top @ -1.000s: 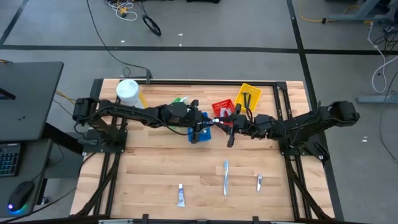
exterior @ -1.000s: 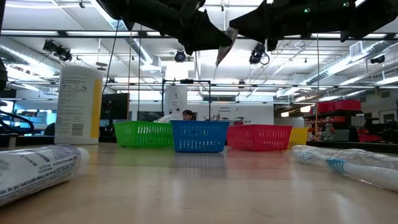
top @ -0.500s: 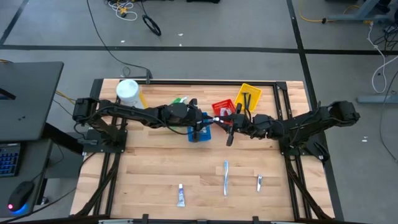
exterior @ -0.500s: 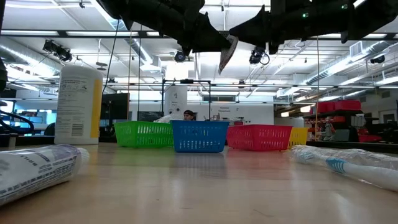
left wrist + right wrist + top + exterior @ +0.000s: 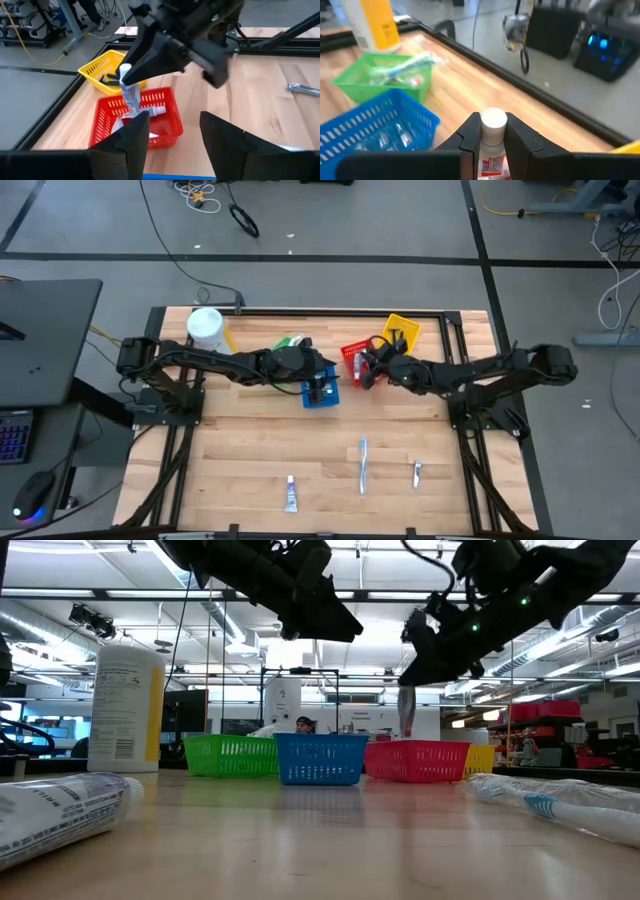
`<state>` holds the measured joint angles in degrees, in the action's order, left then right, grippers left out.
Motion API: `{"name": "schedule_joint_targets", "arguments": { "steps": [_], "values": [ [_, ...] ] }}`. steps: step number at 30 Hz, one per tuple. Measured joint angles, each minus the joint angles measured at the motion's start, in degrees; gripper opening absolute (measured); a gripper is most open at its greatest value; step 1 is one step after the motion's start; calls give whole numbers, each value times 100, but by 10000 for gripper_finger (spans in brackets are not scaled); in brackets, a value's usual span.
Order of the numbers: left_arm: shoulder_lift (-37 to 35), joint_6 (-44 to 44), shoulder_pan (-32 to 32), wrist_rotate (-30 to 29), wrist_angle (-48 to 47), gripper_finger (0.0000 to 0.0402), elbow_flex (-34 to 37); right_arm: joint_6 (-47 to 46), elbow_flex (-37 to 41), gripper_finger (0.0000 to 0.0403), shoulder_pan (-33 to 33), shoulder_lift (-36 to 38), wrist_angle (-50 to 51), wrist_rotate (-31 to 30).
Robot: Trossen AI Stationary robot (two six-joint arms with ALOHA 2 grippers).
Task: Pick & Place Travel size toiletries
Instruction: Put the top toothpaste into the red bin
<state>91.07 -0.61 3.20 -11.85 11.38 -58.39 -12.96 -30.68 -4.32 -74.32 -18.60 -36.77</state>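
Note:
My right gripper [image 5: 362, 368] is shut on a small white tube [image 5: 131, 97] with a white cap [image 5: 493, 124], one of the travel size toiletries, over the red basket [image 5: 352, 352]. My left gripper [image 5: 172, 135] stands open over the blue basket [image 5: 320, 394] with nothing between its fingers. In the red basket lies another small tube [image 5: 152, 110]. A tube [image 5: 291, 495], a toothbrush [image 5: 362, 465] and a small item [image 5: 417, 473] lie flat near the table's front edge. My right gripper pinches the tube at its cap end [image 5: 126, 79] between its two fingers; the cap sticks out past the fingertips. The fingers slant down from the table's right side. The tube hangs down below them, its crimped end [image 5: 405, 728] just above the red basket.
A green basket [image 5: 288, 342] with items and a yellow basket [image 5: 399, 335] flank the blue and red ones along the far side. A big white canister [image 5: 206, 328] stands at the far left corner. Bare wood lies between the baskets and the front items.
My right gripper has carried the tube toward the table's far edge and down, over the red basket, and has turned; the tube now hangs upright. My left gripper, which met the tube before, has let go of it and stayed above the blue basket.

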Motion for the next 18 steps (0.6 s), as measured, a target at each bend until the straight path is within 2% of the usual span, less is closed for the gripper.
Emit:
{"name": "schedule_joint_targets", "arguments": {
  "steps": [7, 12, 18],
  "values": [
    [0, 38, 0, 1, -5, 185, 0, -181, 0, 64, -256, -425, -5, 79],
    [0, 40, 0, 3, -9, 185, 0, -92, 2, 67, -364, -937, -287, -165],
    [0, 133, 0, 3, -11, 185, 2, -11, 1, 113, -505, -1226, -391, 2]
  ]
}}
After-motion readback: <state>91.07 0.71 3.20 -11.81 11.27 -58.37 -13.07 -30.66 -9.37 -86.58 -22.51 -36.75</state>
